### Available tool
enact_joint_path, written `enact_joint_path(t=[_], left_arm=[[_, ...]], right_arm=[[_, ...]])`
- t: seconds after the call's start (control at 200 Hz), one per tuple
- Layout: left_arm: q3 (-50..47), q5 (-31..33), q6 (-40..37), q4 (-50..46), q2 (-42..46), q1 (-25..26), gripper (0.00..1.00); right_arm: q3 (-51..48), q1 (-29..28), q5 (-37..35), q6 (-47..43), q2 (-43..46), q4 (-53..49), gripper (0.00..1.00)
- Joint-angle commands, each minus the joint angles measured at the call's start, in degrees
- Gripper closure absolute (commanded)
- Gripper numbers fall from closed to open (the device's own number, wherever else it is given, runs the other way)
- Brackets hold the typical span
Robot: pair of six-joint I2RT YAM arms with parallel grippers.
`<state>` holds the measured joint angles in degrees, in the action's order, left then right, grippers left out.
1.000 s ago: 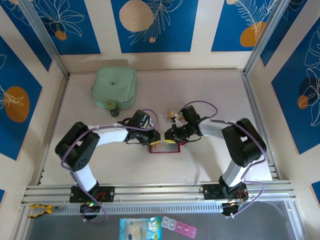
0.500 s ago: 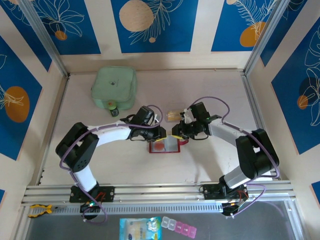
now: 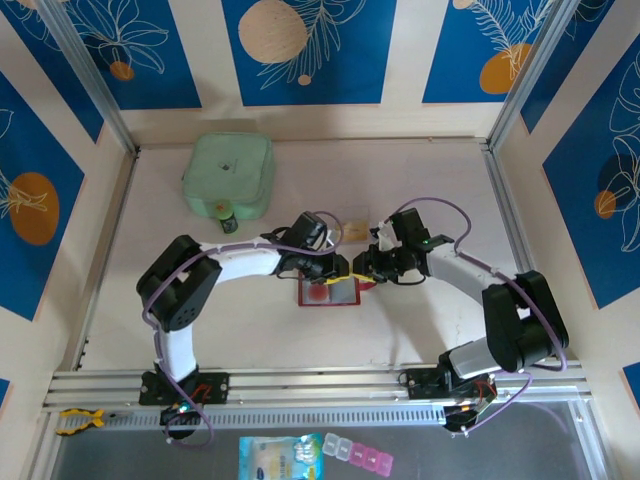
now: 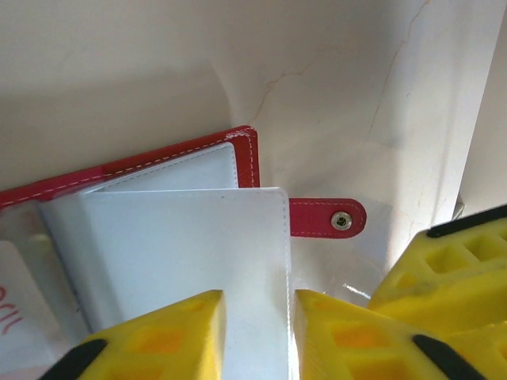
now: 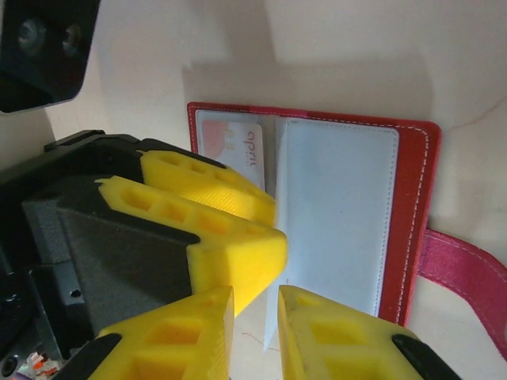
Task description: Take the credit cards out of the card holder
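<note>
The red card holder [image 3: 330, 291] lies open on the table between both arms, its snap tab [image 4: 326, 218] pointing right. A pale card with a red spot [image 3: 318, 293] sits in its left pocket [image 5: 230, 142]. A yellowish card [image 3: 352, 228] lies flat on the table just behind the grippers. My left gripper [image 4: 257, 305] hovers over the pale grey pocket leaf [image 4: 174, 245], jaws a little apart with the leaf's edge below the gap. My right gripper [image 5: 255, 297] is part open beside a thin pale leaf [image 5: 273, 237] that stands up from the holder's fold. The two grippers almost touch [image 3: 348, 268].
A mint-green case [image 3: 228, 175] rests at the back left with a small dark object at its front edge. Metal frame rails [image 3: 505, 230] bound the table on both sides. Bare tabletop lies in front of the holder [image 3: 330, 340].
Both grippers have shifted right. The yellowish card now lies uncovered behind them. The left jaws have widened slightly.
</note>
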<state>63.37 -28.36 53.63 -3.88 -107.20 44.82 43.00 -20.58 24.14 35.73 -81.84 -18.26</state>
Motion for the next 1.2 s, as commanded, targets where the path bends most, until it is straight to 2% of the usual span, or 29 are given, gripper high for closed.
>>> enact_joint_path(t=[0.0,0.13,0.37,0.85,1.195], left_arm=[[2.1,-1.5,0.3,0.5,-1.3,0.6,0.64],[2.7,-1.0,-0.7,-0.3,-1.0,0.5,0.59],[0.2,-0.1,-2.0,-1.0,1.6,-1.2,0.6],[-11.0,1.7,-5.4,-2.6,10.6,-8.4,0.73],[-15.1,2.6,-7.3,-3.4,10.5,-10.4,0.83]], right_arm=[[-0.8,0.3,-0.1,-1.2,1.7,-2.8,0.78],[-0.9,0.1,-0.3,-0.9,2.0,-2.8,0.78],[-0.1,-1.0,-0.5,-0.2,0.8,-2.5,0.77],[6.6,-7.6,-3.2,1.8,-6.8,-3.0,0.78],[11.2,-10.5,-5.1,2.5,-11.6,-5.7,0.78]])
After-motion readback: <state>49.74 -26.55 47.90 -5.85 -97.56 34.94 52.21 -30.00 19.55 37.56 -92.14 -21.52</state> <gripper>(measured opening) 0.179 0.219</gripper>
